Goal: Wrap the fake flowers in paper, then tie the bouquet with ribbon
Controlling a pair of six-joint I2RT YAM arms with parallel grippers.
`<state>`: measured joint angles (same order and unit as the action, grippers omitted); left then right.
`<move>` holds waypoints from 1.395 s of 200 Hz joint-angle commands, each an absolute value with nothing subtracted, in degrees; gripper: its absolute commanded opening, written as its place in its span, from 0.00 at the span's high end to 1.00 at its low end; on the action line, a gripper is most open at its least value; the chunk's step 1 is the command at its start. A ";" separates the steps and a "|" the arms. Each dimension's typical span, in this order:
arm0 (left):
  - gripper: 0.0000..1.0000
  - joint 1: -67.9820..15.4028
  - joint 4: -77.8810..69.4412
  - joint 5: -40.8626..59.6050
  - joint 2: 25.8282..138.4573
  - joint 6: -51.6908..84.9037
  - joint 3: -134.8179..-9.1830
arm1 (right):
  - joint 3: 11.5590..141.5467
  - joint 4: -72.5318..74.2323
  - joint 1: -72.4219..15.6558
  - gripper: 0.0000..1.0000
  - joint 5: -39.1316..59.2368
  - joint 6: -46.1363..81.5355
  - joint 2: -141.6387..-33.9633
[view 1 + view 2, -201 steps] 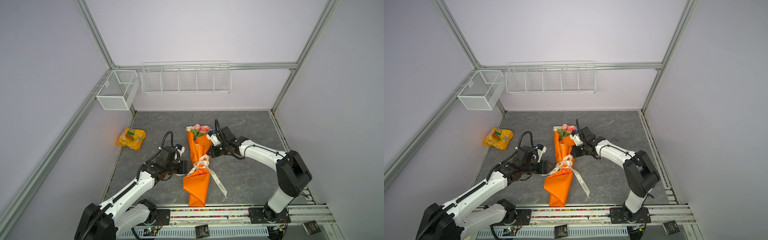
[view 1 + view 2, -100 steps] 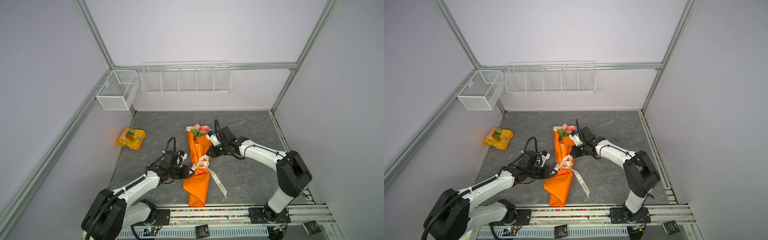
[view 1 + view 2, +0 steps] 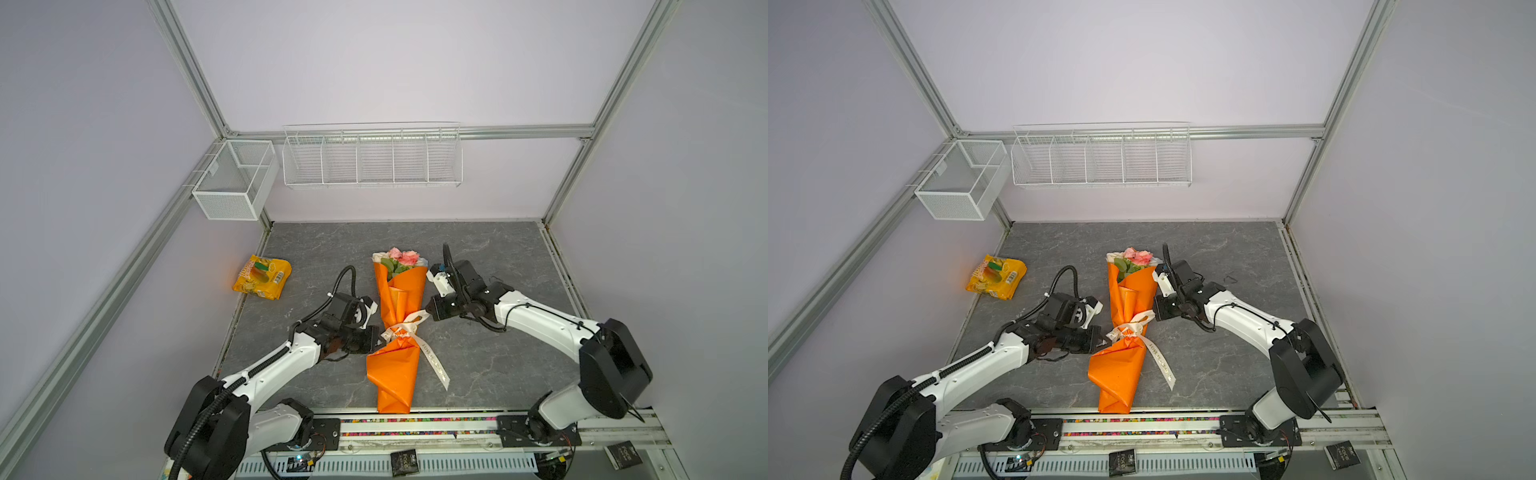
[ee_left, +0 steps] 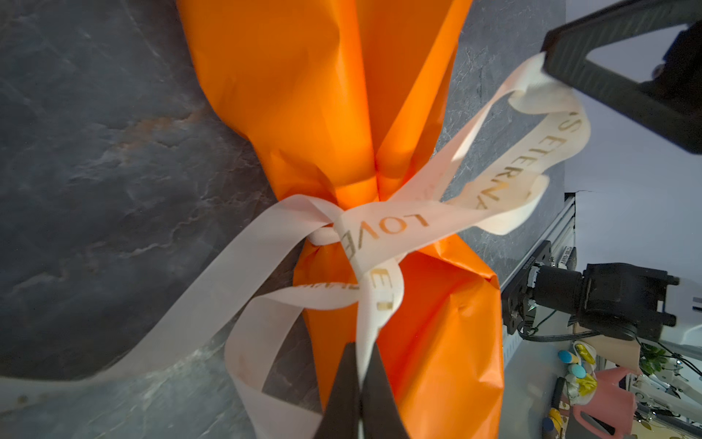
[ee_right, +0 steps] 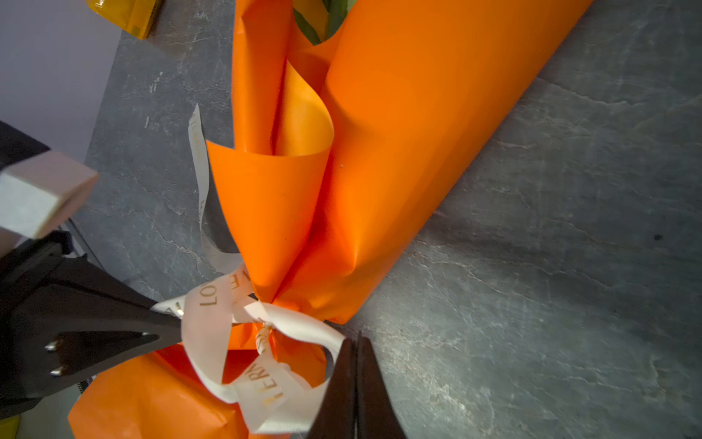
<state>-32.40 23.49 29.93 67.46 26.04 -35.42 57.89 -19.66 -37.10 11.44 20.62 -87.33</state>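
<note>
Both top views: arms low, reaching inward to bouquet [image 3: 397, 299]; left claw [image 3: 380, 338], right claw [image 3: 428, 311] clamped onto ribbon [image 3: 405, 329] loops.

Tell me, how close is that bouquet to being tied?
Done: the ribbon is wrapped and knotted round the waist of the bouquet. In hand: the left gripper and right gripper each pinch a bow loop. To do: probably pulling the loops snug, then letting go.

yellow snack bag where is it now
In both top views the yellow snack bag lies by the left wall, well left of the bouquet.
</note>
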 commanded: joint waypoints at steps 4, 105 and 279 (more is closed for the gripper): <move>1.00 -32.01 31.71 27.37 65.59 23.66 -39.43 | 55.19 -20.25 -36.71 0.93 8.50 21.61 -86.18; 1.00 -30.43 43.49 19.22 63.41 24.22 -44.17 | 55.78 -25.17 -36.79 0.93 0.36 21.13 -88.68; 0.92 -32.14 34.08 47.85 68.62 33.76 -47.82 | 48.60 -13.10 -44.63 0.58 7.31 36.60 -73.34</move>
<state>-31.20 32.62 46.65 69.69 31.46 -46.13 52.90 -13.80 -43.42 10.41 29.47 -72.38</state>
